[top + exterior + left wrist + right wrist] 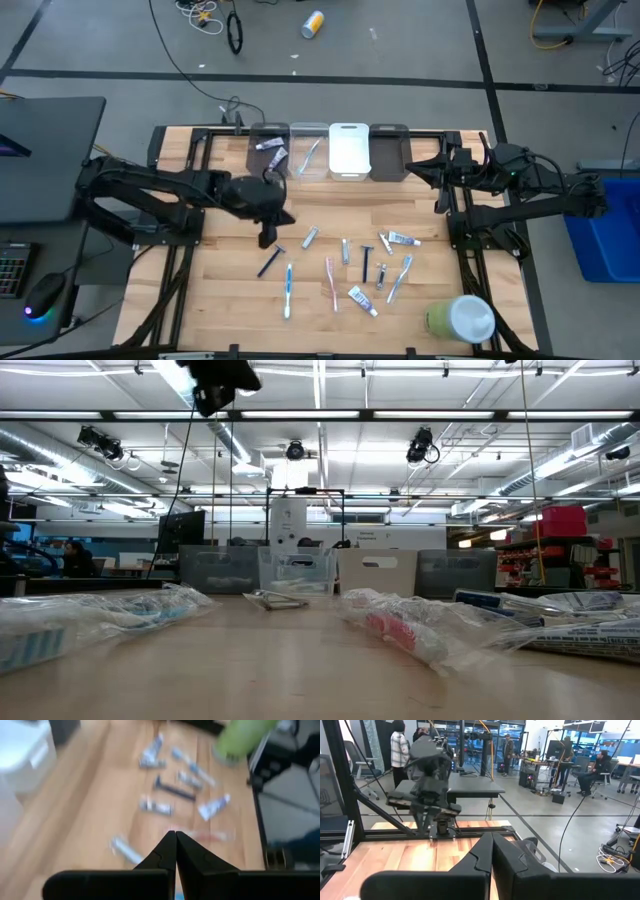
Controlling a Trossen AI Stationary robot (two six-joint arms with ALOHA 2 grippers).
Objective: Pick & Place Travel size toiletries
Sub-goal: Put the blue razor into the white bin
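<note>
The travel size toiletries lie loose on the wooden table's near half: a dark blue razor point(268, 262), a grey tube point(309, 237), a blue toothbrush point(288, 290), a pink toothbrush point(331, 283), a black razor point(365, 262) and toothpaste tubes point(362, 299). My left gripper point(268, 236) hangs above the table just beyond the dark blue razor, slanting down, shut point(172, 839) with nothing between its fingers. In its wrist view the black razor point(172, 790) and a toothpaste tube point(212, 807) lie ahead. My right gripper point(428, 168) waits raised at the far right, shut point(490, 840) and empty.
Four small bins point(328, 150) stand in a row at the table's far edge; the two left ones hold a few items point(270, 148). A large green-and-white round container point(460, 318) lies at the near right corner. Bare wood shows between the bins and the toiletries.
</note>
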